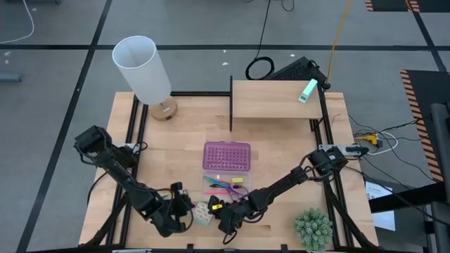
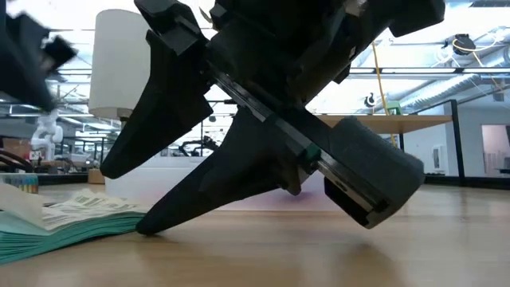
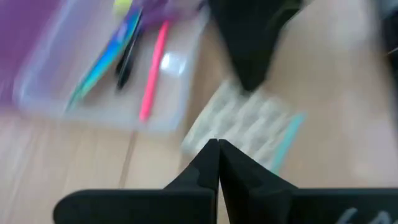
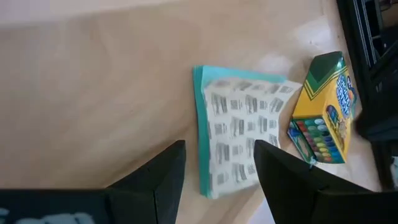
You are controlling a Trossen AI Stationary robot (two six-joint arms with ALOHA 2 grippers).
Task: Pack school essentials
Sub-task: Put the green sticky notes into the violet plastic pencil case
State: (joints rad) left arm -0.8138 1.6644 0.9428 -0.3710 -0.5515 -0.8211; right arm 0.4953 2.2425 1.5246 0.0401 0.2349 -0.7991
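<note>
Pale patterned pack (image 4: 239, 134): printed paper with a teal edge, flat on the wooden table (image 1: 281, 151), at about 6 o'clock of the table in the high view, between the two grippers
Crayon box (image 4: 323, 109): yellow-green, lying just beside the pack and apparently touching its edge; not yet packed
Clear case (image 1: 226, 184): open near the table's middle, its purple studded lid (image 1: 226, 156) laid back toward 12 o'clock; already inside are a pink pen (image 3: 153, 68), purple-handled scissors with blue blades (image 3: 106, 59), a dark pencil and a small yellow piece (image 1: 237, 180)
Right gripper (image 4: 217, 162): low over the table at roughly 5 o'clock of the case, jaws moderately wide and empty, the pack's near edge showing between them
Left gripper (image 3: 217, 162): at about 7 o'clock of the case, fingers pressed together with nothing between them, tips aimed at the pack
Step in hand: judging by the layout, the right gripper is lining up on the pack, the next essential to go in
Next move calls for: sinking until one finger gets under the thin edge, then closing; a flat soft pack may slide on wood or nudge the crayon box, so the left gripper could serve as a stop
Remaining: pack and crayon box both outside the case
</note>
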